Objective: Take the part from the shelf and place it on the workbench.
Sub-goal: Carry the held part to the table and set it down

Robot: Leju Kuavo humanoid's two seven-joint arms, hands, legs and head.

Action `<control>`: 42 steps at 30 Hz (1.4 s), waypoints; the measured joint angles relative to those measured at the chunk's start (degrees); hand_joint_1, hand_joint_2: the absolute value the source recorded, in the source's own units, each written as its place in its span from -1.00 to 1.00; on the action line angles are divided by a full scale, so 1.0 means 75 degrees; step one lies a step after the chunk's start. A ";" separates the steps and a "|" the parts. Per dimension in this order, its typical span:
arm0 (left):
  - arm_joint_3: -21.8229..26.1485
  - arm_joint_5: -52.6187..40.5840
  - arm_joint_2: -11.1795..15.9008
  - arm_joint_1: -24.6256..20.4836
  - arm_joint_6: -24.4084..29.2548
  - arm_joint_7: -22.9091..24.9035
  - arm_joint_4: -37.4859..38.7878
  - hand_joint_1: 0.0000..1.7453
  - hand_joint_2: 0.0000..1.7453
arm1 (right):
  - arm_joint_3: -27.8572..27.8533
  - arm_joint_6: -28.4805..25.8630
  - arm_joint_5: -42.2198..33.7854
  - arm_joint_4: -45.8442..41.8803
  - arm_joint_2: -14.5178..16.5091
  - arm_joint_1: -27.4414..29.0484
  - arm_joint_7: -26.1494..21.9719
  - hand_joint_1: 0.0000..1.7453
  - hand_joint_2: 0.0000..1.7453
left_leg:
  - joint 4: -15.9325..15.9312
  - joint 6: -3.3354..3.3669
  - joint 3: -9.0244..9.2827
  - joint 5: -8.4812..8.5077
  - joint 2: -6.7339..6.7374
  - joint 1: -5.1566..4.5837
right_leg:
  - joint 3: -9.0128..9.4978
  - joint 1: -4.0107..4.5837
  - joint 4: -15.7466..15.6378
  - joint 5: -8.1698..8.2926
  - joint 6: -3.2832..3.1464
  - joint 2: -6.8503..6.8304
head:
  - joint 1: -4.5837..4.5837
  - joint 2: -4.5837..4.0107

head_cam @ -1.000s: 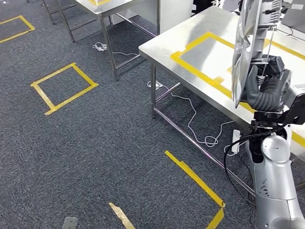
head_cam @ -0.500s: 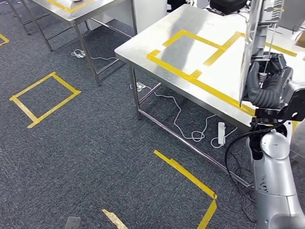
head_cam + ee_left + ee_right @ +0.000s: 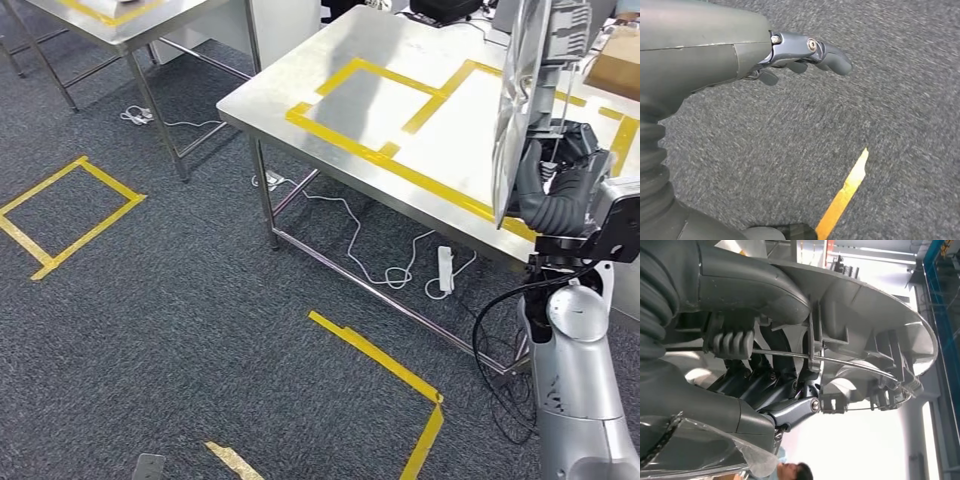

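- Part: a thin, curved, silvery plastic shell, glossy on its outer face, held upright and edge-on in the right hand at the right of the head view, above the near edge of the desk. It does not rest on the desk.
- Right wrist view: the part's inner face is grey, moulded with ribs, clips and small box-shaped sockets, and a thin metal rod runs across it. The right hand's thick grey thumb lies over the inner face and its dark fingers curl up from the other side, so the hand clamps the part.
- Left hand: it holds nothing. Its dark fingers reach out loosely over the carpet; how far apart they are I cannot tell.
- Against the head views of a second and half a second ago, the whole picture has shifted: the desk and the yellow tape square on the floor sit further left and more of the desk top shows, so the camera has moved. The part and right hand keep the same place in the frame and the same grip.
- Desk: brushed stainless steel top with yellow tape rectangles, on bare steel legs. Under it lie white cables and a white power strip.
- Floor: dark grey, coarse carpet with yellow tape lines.
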 joint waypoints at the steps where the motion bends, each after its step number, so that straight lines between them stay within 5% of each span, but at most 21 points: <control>1: 0.0000 -0.0003 0.0004 0.0005 0.0000 0.0000 0.0000 -1.00 1.00 | -0.0001 -0.0015 0.0004 -0.0002 0.0000 0.0021 -0.0001 1.00 1.00 | 0.0029 -0.0038 -0.0013 -0.0009 0.0031 -0.0021 | 0.0078 0.0020 -0.0145 -0.0001 -0.0040 -0.0038 | 0.0005 0.0000; 5: 0.0000 -0.0019 0.0007 0.0008 0.0000 0.0001 0.0000 -1.00 1.00 | -0.0023 -0.0075 0.0011 -0.0025 0.0000 0.0131 -0.0001 1.00 1.00 | 0.0204 -0.0156 -0.0068 -0.0169 0.0059 -0.0004 | 0.0051 0.0012 -0.0136 0.0037 -0.0242 0.0161 | 0.0000 0.0001; 9: 0.0001 -0.0038 0.0004 0.0023 0.0000 0.0017 0.0000 -1.00 1.00 | -0.0052 -0.0080 0.0018 -0.0040 0.0000 0.0144 0.0001 1.00 1.00 | 0.1962 -0.0224 -0.0810 -0.1040 -0.0210 0.0021 | 0.0051 0.0011 -0.0140 0.0059 -0.0352 0.0377 | -0.0021 0.0000; 10: 0.0001 -0.0042 0.0001 0.0024 0.0001 0.0028 0.0001 -1.00 1.00 | -0.0055 -0.0080 0.0024 -0.0038 0.0000 0.0141 0.0001 1.00 1.00 | 0.2242 -0.0209 -0.0942 -0.1084 -0.0224 0.0019 | 0.0051 0.0023 -0.0140 0.0060 -0.0357 0.0446 | -0.0021 0.0000; 12: 0.0001 -0.0049 -0.0002 0.0013 0.0002 0.0045 0.0002 -1.00 1.00 | -0.0063 -0.0082 0.0039 -0.0034 0.0000 0.0119 0.0001 1.00 1.00 | 0.1920 -0.0124 -0.0812 -0.0735 -0.0262 0.0004 | 0.0058 0.0050 -0.0138 0.0061 -0.0359 0.0589 | -0.0023 0.0000; 15: 0.0002 -0.0053 0.0024 -0.0006 0.0002 0.0063 0.0003 -1.00 1.00 | -0.0070 -0.0086 0.0061 -0.0028 0.0000 0.0091 0.0004 1.00 1.00 | 0.0466 0.0102 -0.0159 -0.0066 -0.0571 -0.0048 | 0.0046 0.0060 -0.0134 0.0071 -0.0338 0.0759 | -0.0019 0.0000; 17: 0.0005 -0.0053 0.0038 -0.0012 0.0002 0.0077 0.0003 -1.00 1.00 | -0.0080 -0.0092 0.0065 -0.0015 0.0000 0.0087 0.0005 1.00 1.00 | 0.0145 0.0172 -0.0026 -0.0049 -0.0692 -0.0077 | -0.0006 0.0026 -0.0139 0.0102 -0.0277 0.0838 | -0.0035 0.0000; 19: 0.0006 -0.0053 0.0033 -0.0021 0.0003 0.0089 0.0004 -1.00 1.00 | -0.0108 -0.0096 0.0066 -0.0008 -0.0004 0.0090 0.0006 1.00 1.00 | 0.0021 0.0171 0.0000 -0.0015 -0.0597 -0.0068 | -0.0060 0.0008 -0.0159 0.0116 -0.0193 0.0888 | -0.0057 0.0000; 21: 0.0006 -0.0053 0.0032 -0.0031 0.0006 0.0092 0.0004 -1.00 1.00 | -0.0141 -0.0096 0.0067 -0.0004 -0.0019 0.0066 0.0010 1.00 1.00 | -0.0132 0.0179 0.0051 0.0053 -0.0483 -0.0027 | -0.0205 0.0033 0.0075 -0.0082 -0.0130 0.0727 | -0.0012 0.0000; 24: 0.0006 -0.0053 0.0017 -0.0027 0.0004 0.0097 0.0005 -1.00 1.00 | -0.0141 -0.0087 0.0070 0.0011 -0.0029 0.0044 0.0012 1.00 1.00 | -0.0184 0.0195 0.0066 0.0083 -0.0310 -0.0019 | -0.0808 0.0039 0.1410 -0.0731 -0.0052 0.0417 | 0.0051 0.0000; 26: 0.0006 -0.0053 0.0010 -0.0026 0.0002 0.0109 0.0006 -1.00 1.00 | -0.0139 -0.0085 0.0069 0.0023 -0.0029 0.0064 0.0012 1.00 1.00 | -0.0177 0.0191 0.0069 0.0074 -0.0199 -0.0018 | -0.1001 0.0022 0.1846 -0.0775 0.0002 0.0366 | 0.0052 0.0000; 29: 0.0006 -0.0053 0.0004 -0.0036 0.0002 0.0120 0.0006 -1.00 1.00 | -0.0141 -0.0085 0.0069 0.0031 -0.0029 0.0051 0.0009 1.00 1.00 | -0.0133 0.0125 0.0084 0.0031 -0.0076 -0.0012 | -0.0333 -0.0002 0.0550 -0.0104 0.0054 0.0135 | 0.0052 0.0000; 31: 0.0006 -0.0054 0.0007 -0.0037 0.0002 0.0121 0.0006 -1.00 1.00 | -0.0139 -0.0087 0.0070 0.0034 -0.0030 0.0034 0.0010 1.00 1.00 | -0.0055 0.0051 0.0061 -0.0005 -0.0026 -0.0050 | 0.0042 0.0023 -0.0146 0.0072 -0.0015 -0.0030 | 0.0057 0.0000; 34: 0.0006 -0.0054 0.0010 -0.0028 0.0002 0.0121 0.0006 -1.00 1.00 | -0.0150 -0.0096 0.0072 0.0038 -0.0032 0.0052 0.0014 1.00 1.00 | -0.0001 -0.0024 0.0039 -0.0028 0.0074 -0.0075 | 0.0059 0.0041 -0.0195 0.0069 -0.0187 0.0069 | 0.0057 0.0000; 36: 0.0006 -0.0053 0.0012 -0.0033 0.0002 0.0121 0.0006 -1.00 1.00 | -0.0156 -0.0097 0.0072 0.0036 -0.0031 0.0048 0.0012 1.00 1.00 | 0.0247 -0.0092 -0.0045 -0.0239 -0.0010 -0.0047 | 0.0054 0.0022 -0.0203 0.0100 -0.0282 0.0164 | 0.0044 0.0000; 40: 0.0006 -0.0053 0.0010 -0.0023 -0.0007 0.0121 0.0006 -1.00 1.00 | -0.0162 -0.0095 0.0074 0.0041 -0.0029 0.0034 0.0013 1.00 1.00 | 0.2097 -0.0170 -0.0816 -0.1140 -0.0225 -0.0015 | 0.0049 0.0020 -0.0206 0.0118 -0.0384 0.0375 | 0.0027 0.0000; 42: 0.0006 -0.0055 0.0004 -0.0020 -0.0015 0.0122 0.0006 -1.00 1.00 | -0.0161 -0.0095 0.0074 0.0048 -0.0029 0.0033 0.0013 1.00 1.00 | 0.2156 -0.0133 -0.0839 -0.0981 -0.0238 -0.0016 | 0.0053 0.0033 -0.0201 0.0122 -0.0389 0.0507 | 0.0027 0.0000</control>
